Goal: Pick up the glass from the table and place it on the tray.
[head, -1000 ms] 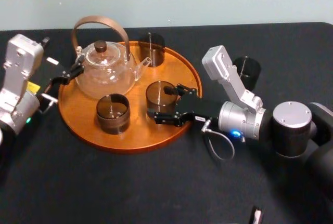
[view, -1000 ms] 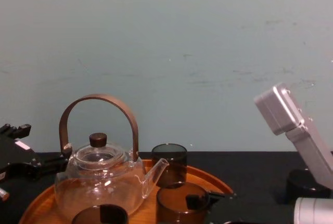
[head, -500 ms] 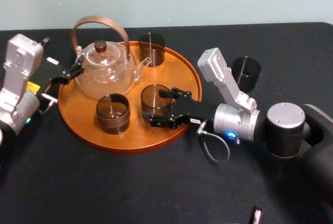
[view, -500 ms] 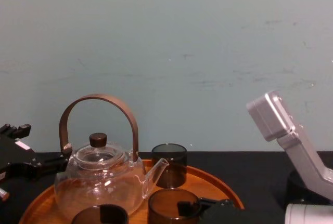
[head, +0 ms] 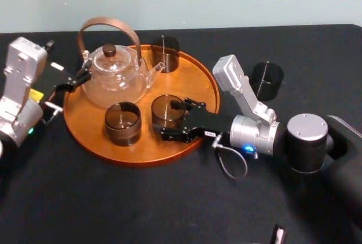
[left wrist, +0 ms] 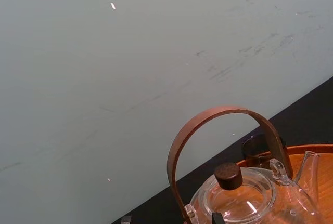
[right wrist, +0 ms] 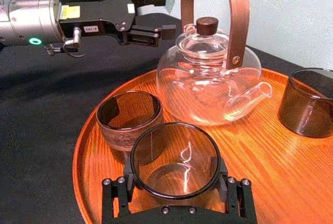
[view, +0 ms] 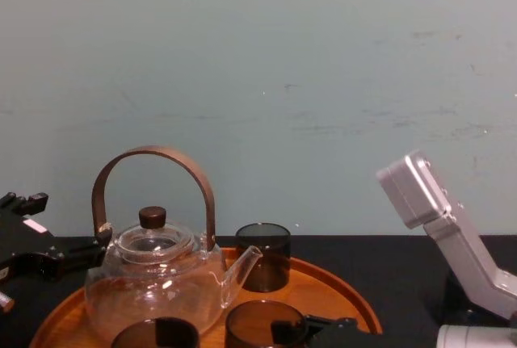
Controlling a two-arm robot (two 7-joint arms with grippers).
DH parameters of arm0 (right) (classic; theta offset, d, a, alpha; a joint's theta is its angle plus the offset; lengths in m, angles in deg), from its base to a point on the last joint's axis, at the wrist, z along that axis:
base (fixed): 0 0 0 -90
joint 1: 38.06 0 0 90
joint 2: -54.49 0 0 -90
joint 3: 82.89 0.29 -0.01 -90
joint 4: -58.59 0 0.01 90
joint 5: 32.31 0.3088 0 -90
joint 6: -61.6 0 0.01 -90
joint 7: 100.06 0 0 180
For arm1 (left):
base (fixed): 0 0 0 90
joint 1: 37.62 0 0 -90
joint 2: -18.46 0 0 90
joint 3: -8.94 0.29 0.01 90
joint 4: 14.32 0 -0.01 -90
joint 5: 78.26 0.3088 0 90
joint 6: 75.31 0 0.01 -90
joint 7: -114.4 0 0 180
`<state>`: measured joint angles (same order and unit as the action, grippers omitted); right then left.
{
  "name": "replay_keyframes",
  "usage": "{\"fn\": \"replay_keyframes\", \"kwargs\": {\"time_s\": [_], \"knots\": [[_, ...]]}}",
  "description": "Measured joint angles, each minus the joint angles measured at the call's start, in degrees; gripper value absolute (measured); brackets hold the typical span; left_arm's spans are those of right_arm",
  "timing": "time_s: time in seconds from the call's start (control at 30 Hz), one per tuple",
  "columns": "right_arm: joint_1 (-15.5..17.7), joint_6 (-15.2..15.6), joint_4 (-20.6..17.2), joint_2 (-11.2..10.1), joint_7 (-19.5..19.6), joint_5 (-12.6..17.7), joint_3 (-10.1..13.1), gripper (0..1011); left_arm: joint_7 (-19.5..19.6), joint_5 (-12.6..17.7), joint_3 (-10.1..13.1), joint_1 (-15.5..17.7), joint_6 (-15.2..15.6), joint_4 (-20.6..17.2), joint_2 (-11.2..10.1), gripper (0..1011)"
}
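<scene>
Smoky-brown, thin-walled and judged slick and fragile, the glass [right wrist: 176, 159] is clasped at its sides by the right gripper [head: 169, 119] over the tray [head: 195, 82], while the left gripper [head: 72, 80] is parked spread-fingered beside the teapot [head: 113, 77].

Not much to read here tbh. The left gripper [right wrist: 165, 14] has a yellow sticker [right wrist: 68, 12] and a small white sticker [right wrist: 92, 28] with dark print on its body, but the characters are too small to make out for sure. The right gripper [head: 168, 120] has a tiny white tag [head: 218, 136] near its base, same story, can't read a single character on it.
</scene>
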<state>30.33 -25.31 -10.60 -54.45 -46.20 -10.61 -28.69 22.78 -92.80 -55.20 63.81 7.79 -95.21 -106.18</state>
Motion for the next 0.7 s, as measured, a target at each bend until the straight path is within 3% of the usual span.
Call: {"fn": "replay_keyframes", "kwargs": {"time_s": [0.43, 0.6, 0.7], "knots": [[0.01, 0.04, -0.02, -0.01, 0.05, -0.01, -0.01, 908, 0.0, 0.0, 0.0, 0.0, 0.0, 0.0, 0.0, 1001], [0.01, 0.04, -0.03, -0.01, 0.05, 0.01, 0.01, 1002, 0.0, 0.0, 0.0, 0.0, 0.0, 0.0, 0.0, 1001], [0.01, 0.04, -0.03, -0.01, 0.05, 0.02, 0.03, 1002, 0.0, 0.0, 0.0, 0.0, 0.0, 0.0, 0.0, 1001]]}}
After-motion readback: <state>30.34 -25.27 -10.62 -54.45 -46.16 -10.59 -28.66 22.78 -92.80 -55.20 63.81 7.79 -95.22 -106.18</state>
